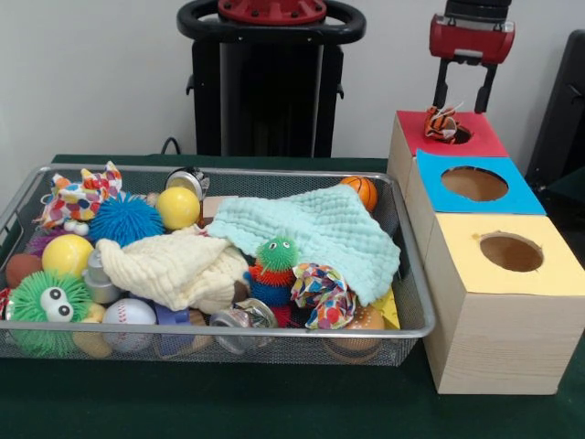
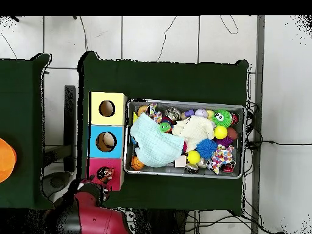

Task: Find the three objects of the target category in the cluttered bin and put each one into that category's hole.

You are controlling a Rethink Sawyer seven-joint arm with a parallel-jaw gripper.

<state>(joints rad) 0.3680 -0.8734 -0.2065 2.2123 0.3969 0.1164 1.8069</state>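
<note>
Red-topped box (image 1: 475, 139) sits directly beneath the pincer (image 1: 465, 102), whose spread fingers grip nothing; an orange striped toy (image 1: 444, 123) rests just below, in the hole.

Bin (image 1: 413, 274) was silver wire mesh, metal, slightly shiny. Mint cloth (image 1: 320, 233) looked soft, waffle-textured, matt; cream cloth (image 1: 174, 267) similar, crinkled. Boxes (image 1: 484, 352) showed pale bare wood sides with matt coloured tops, probably paper or felt. Yellow ball (image 1: 177, 207) was smooth, glossy plastic. Blue ball (image 1: 125, 219) was spiky, rubbery. Table cover (image 1: 228, 402) was dark green matt fabric.
</note>
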